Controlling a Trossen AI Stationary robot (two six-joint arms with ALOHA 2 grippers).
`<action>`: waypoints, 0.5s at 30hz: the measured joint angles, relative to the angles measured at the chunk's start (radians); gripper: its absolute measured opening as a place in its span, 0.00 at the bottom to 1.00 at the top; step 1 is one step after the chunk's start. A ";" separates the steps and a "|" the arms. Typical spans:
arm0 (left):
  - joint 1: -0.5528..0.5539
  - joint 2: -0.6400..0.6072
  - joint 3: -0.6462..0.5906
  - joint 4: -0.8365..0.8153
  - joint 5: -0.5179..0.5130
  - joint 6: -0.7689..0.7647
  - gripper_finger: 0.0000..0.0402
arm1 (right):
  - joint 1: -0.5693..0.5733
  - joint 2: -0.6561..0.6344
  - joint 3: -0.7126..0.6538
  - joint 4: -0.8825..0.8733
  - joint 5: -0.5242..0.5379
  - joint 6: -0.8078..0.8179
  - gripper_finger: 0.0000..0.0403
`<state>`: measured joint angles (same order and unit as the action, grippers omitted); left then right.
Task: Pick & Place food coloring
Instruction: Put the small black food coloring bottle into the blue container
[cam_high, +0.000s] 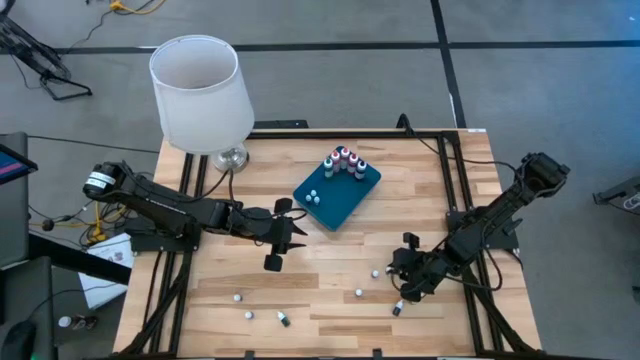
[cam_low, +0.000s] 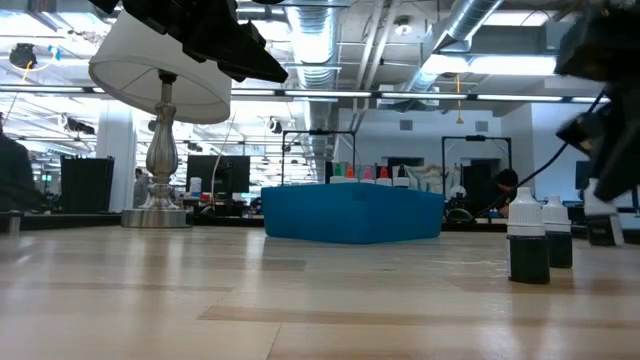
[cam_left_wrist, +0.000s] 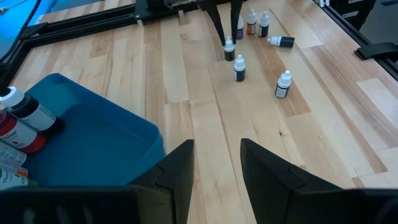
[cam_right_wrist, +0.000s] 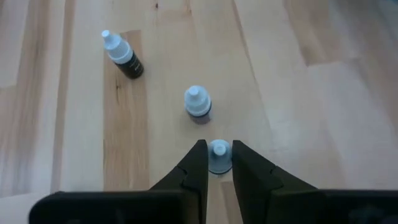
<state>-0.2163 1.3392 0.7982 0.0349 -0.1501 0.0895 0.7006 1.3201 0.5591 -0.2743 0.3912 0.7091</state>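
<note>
High view. A wooden desk (cam_high: 330, 300) was recorded, framed by black rails. A teal tray (cam_high: 335, 196) was set near the middle, turned at an angle to the desk's edges, with a cluster of food coloring bottles (cam_high: 345, 161) standing upright at its far corner and three more at its near corner. Loose bottles were scattered along the near part of the desk, some upright, at least one (cam_high: 284, 319) lying on its side. A white-shaded lamp (cam_high: 200, 92) stood at the far left corner. The left pincer (cam_high: 285, 240) was held just beside the tray's left side. The right pincer (cam_high: 405, 285) was lowered among the loose bottles at the near right.

Low view. Two upright bottles (cam_low: 529, 240) with dark bodies and white caps were noted at the right, long axes vertical. The tray (cam_low: 350, 212) was seen farther back, red and green tops showing above its rim. Ceiling ducts, lights and monitors were recorded in the room behind.

Left wrist view. The left pincer (cam_left_wrist: 216, 163) was seen with fingers apart, gripping nothing, beside the tray (cam_left_wrist: 99, 140). Several upright bottles and one lying bottle (cam_left_wrist: 281, 41) were seen beyond.

Right wrist view. The right pincer (cam_right_wrist: 218, 163) was closed on the white cap of an upright bottle (cam_right_wrist: 219, 152). A second upright bottle (cam_right_wrist: 198, 103) and a tilted one (cam_right_wrist: 122, 55) were seen beyond.
</note>
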 joint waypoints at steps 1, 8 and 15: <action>0.000 0.000 0.000 0.000 0.000 0.000 0.31 | -0.008 0.000 0.019 -0.023 0.000 -0.014 0.12; 0.000 0.000 0.000 -0.018 0.000 -0.005 0.31 | -0.103 0.000 0.149 -0.154 0.003 -0.172 0.12; 0.000 0.000 0.000 -0.032 0.001 -0.008 0.31 | -0.226 0.000 0.292 -0.228 0.005 -0.409 0.12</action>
<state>-0.2165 1.3392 0.7982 0.0029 -0.1496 0.0811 0.4744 1.3197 0.8509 -0.5019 0.3966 0.2999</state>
